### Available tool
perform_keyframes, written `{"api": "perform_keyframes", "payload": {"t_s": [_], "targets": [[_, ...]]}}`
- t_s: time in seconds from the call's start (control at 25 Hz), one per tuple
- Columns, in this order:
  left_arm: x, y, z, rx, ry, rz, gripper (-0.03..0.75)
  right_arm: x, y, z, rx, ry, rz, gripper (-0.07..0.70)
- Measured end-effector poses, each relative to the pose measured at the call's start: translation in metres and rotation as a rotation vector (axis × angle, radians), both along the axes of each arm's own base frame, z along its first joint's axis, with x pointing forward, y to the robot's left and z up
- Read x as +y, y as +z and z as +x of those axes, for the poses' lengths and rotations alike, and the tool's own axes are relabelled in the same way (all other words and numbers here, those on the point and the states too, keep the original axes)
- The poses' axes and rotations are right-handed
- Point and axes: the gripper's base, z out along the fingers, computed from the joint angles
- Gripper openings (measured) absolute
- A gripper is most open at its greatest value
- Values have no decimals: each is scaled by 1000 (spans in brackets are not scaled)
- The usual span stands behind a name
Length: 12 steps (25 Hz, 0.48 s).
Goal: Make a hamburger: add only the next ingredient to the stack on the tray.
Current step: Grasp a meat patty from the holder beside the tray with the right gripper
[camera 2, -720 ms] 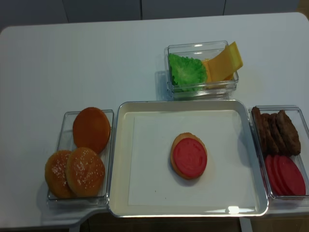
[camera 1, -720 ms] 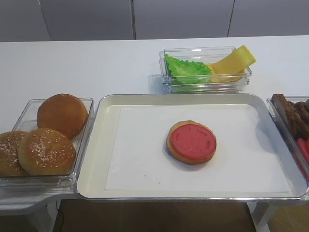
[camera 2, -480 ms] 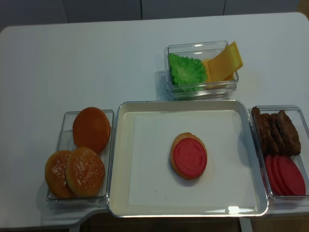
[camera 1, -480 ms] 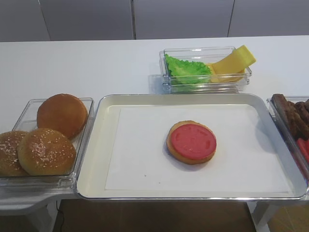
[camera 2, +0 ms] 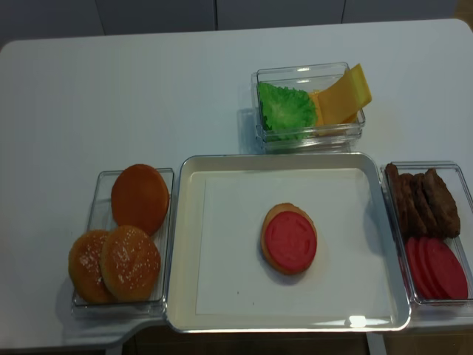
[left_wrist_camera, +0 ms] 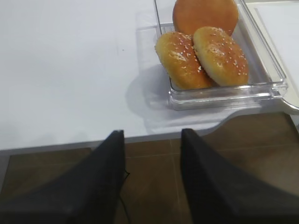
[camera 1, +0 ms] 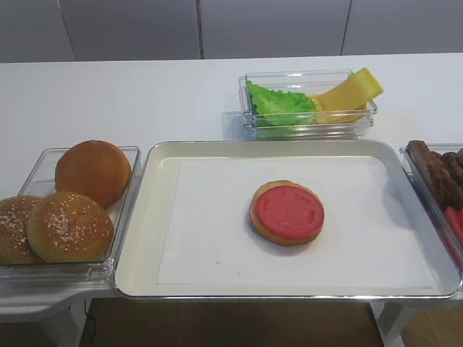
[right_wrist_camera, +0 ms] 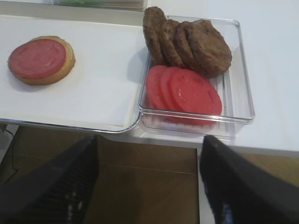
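Several dark brown meat patties (right_wrist_camera: 191,39) (camera 2: 423,200) stand on edge in the far half of a clear container to the right of the tray (camera 2: 188,244) (camera 1: 166,217). The stack (camera 1: 287,212) (camera 2: 289,238) (right_wrist_camera: 41,59), a tan bun base under a red disc, lies near the tray's middle. My right gripper (right_wrist_camera: 149,186) hangs open just in front of the table's front edge, nearer than the patty container, with nothing between its fingers. My left gripper (left_wrist_camera: 152,182) is open too, low in front of the bun container. Neither gripper shows in the exterior views.
Red slices (right_wrist_camera: 187,91) (camera 2: 436,266) fill the near half of the patty container. A clear container of sesame buns (left_wrist_camera: 210,46) (camera 2: 126,237) sits left of the tray. Behind the tray is a container with lettuce and cheese (camera 1: 307,105). Brown floor lies below the table edge.
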Motion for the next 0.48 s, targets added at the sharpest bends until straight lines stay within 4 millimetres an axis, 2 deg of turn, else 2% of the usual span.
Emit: {"api": "perform_keyframes", "payload": {"t_s": [0.48], "targets": [[0, 0, 0, 0, 0, 0, 299, 0, 0, 0, 0, 1, -2, 512]]}}
